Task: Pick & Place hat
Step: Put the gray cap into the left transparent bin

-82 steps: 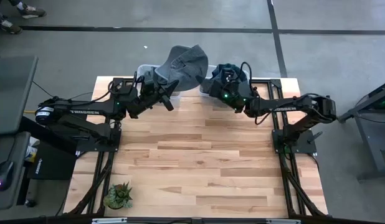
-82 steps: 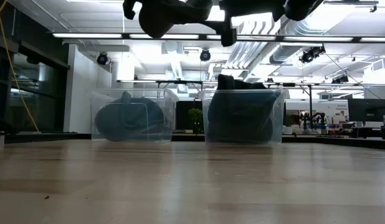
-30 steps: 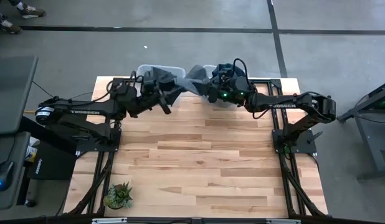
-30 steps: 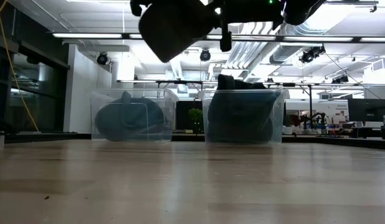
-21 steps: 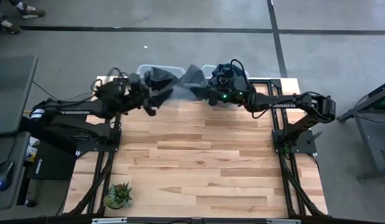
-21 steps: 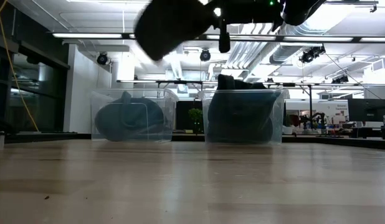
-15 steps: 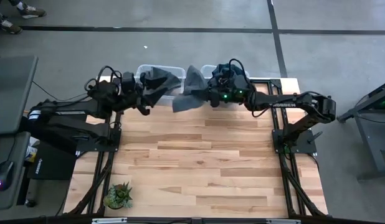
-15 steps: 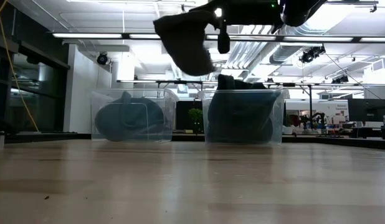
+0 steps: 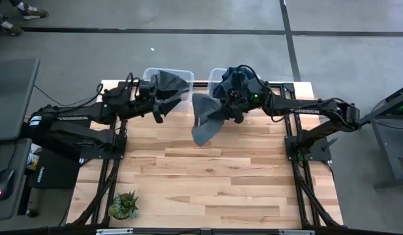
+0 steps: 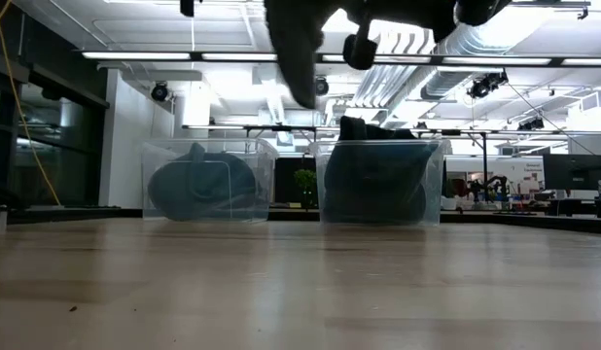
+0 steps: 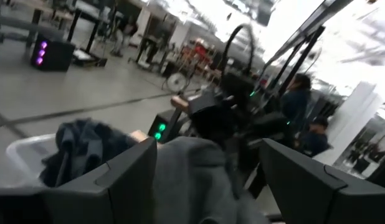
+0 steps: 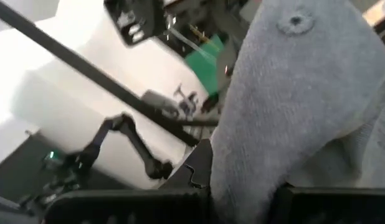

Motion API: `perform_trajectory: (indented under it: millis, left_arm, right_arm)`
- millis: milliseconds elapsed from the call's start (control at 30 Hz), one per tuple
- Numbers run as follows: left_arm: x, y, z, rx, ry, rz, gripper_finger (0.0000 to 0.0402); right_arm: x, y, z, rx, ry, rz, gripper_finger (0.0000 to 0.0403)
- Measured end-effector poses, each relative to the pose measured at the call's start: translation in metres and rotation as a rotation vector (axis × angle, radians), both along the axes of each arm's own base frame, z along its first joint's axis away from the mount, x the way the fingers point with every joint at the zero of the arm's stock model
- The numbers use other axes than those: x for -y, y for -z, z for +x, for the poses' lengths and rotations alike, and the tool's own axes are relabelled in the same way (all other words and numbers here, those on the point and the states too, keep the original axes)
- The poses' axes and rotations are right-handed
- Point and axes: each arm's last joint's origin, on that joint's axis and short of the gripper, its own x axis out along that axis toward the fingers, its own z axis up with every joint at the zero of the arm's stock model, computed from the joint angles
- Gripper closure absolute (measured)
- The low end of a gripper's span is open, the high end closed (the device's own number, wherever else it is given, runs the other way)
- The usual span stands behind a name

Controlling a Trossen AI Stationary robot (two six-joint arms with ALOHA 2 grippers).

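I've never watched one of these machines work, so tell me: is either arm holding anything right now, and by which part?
The right gripper holds the grey hat by one edge, the rest hanging below it. The left gripper is open and holds nothing.

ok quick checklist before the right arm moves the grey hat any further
1. Hat held: ok. The grey hat hangs from the right gripper over the table.
2. Grip security: cannot tell. The right wrist view is half filled by hat fabric.
3. Left gripper clear of hat: ok. The left gripper is open and apart from it, by the left bin.
4. Hat off the table: ok. In the low view it hangs well above the wood.
5. Right bin room: not ok. Dark hats reach its rim.
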Motion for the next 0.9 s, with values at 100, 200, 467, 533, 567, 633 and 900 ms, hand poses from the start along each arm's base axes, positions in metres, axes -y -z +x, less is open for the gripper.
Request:
perform_trajectory:
  millis: [100, 200, 467, 533, 567, 633, 900]
  left_arm:
    - [0.0, 0.004, 0.002, -0.032, -0.004, -0.005, 0.0119]
    - [0.0, 0.004, 0.001, -0.041, -0.006, -0.006, 0.0119]
    - [0.0, 0.008, 0.002, -0.073, -0.004, -0.03, 0.0119]
    - [0.0, 0.009, 0.002, -0.086, -0.004, -0.032, 0.0119]
    - [0.0, 0.01, 0.002, -0.095, -0.004, -0.034, 0.0119]
    - [0.0, 0.012, 0.002, -0.11, 0.002, -0.042, 0.0119]
    - [0.001, 0.021, 0.008, -0.178, 0.058, -0.07, 0.0119]
  right_arm:
    - [-0.002, 0.001, -0.007, -0.059, -0.014, -0.014, 0.0398]
    - [-0.004, 0.003, -0.012, -0.113, -0.014, -0.031, 0.0398]
    - [-0.007, 0.018, -0.026, -0.325, 0.039, -0.063, 0.0398]
    - [-0.007, 0.024, -0.029, -0.397, 0.05, -0.071, 0.0398]
    - [-0.008, 0.027, -0.031, -0.434, 0.061, -0.079, 0.0398]
    - [-0.01, 0.033, -0.033, -0.498, 0.07, -0.099, 0.0398]
    - [-0.025, 0.039, -0.037, -0.647, 0.072, -0.263, 0.0398]
